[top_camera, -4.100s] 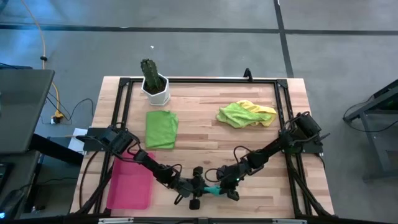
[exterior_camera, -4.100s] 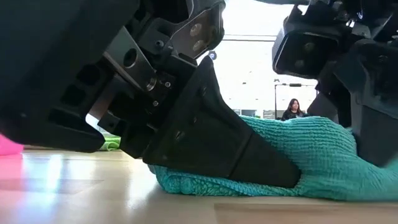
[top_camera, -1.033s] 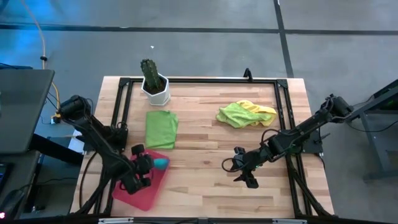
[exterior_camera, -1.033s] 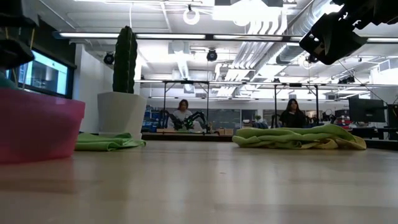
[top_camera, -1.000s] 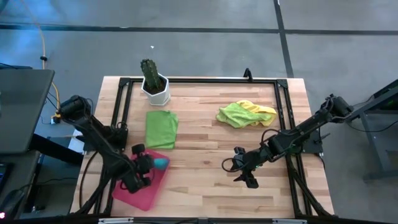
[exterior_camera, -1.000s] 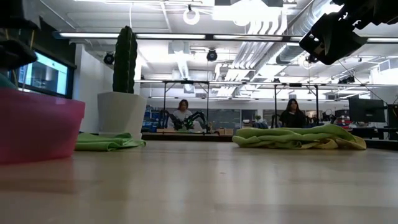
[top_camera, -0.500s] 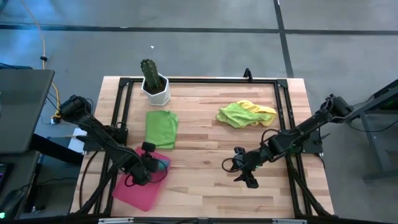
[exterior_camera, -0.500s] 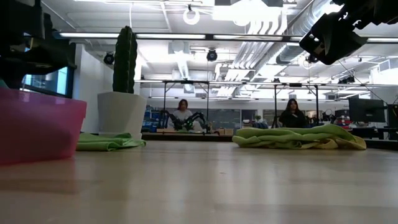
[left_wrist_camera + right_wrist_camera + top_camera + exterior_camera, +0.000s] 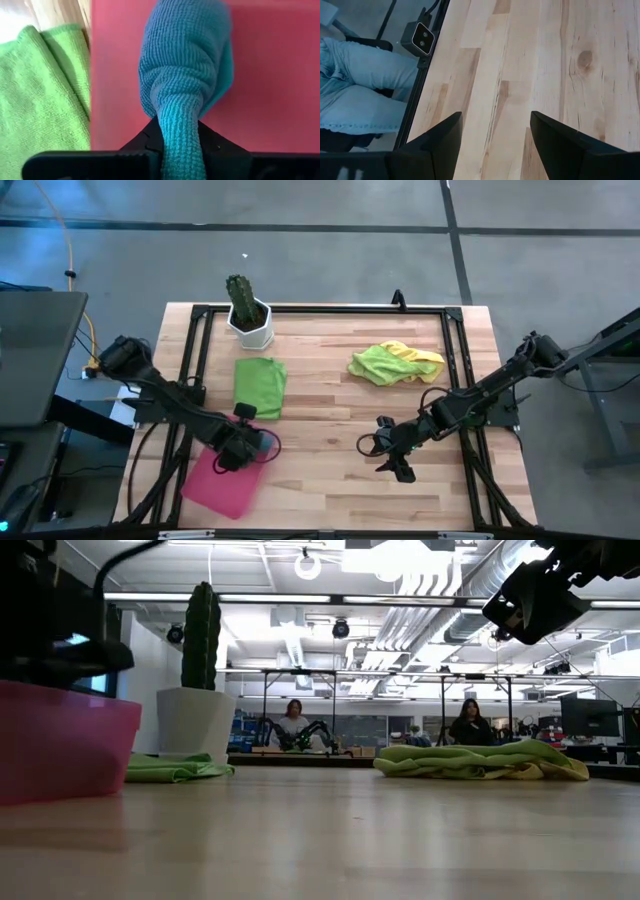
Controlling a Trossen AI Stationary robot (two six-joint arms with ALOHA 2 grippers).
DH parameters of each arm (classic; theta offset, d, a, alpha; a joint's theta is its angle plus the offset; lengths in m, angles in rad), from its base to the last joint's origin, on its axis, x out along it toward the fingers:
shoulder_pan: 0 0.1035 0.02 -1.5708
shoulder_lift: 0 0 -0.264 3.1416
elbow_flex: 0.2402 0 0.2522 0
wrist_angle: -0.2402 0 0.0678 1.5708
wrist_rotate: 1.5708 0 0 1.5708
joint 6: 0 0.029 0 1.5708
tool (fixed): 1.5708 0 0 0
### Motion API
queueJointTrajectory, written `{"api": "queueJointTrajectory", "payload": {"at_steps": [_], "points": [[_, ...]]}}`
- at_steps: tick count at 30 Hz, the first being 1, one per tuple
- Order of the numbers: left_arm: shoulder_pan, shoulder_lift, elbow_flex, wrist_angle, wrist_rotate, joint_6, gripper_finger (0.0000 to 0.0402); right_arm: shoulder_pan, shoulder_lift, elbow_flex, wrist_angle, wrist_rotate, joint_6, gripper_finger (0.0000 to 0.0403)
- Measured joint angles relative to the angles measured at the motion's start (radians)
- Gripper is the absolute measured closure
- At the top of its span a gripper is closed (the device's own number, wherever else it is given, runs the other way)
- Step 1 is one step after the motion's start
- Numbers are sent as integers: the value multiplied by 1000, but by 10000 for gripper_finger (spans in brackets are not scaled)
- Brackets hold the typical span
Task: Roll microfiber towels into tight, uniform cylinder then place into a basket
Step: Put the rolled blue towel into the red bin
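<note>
Left wrist view shows the left pincer point(image 9: 177, 150) clamped on the rolled teal towel point(image 9: 185, 75), which hangs over the pink-red basket point(image 9: 270, 75) at the bench's point(image 9: 330, 480) near left. Just beyond the basket lies the flat green towel point(image 9: 259, 386); the lime green towel point(image 9: 380, 364) and yellow towel point(image 9: 425, 358) sit heaped at far right. Over bare wood at near right, the right pincer point(image 9: 392, 459) hovers, fingers spread apart.

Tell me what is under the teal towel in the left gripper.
The pink-red basket lies beneath the rolled teal towel that the left gripper pinches. The basket floor directly below the roll is covered, so whether they touch cannot be told.
</note>
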Motion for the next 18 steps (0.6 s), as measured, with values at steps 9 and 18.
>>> {"api": "queueJointTrajectory", "payload": {"at_steps": [9, 18], "points": [[6, 78, 3, 2, 4, -31, 333, 0, 0, 0, 0, 0, 0, 176], [6, 80, 3, -6, 8, -137, 298, 0, 0, 0, 0, -1, 0, 176]]}}
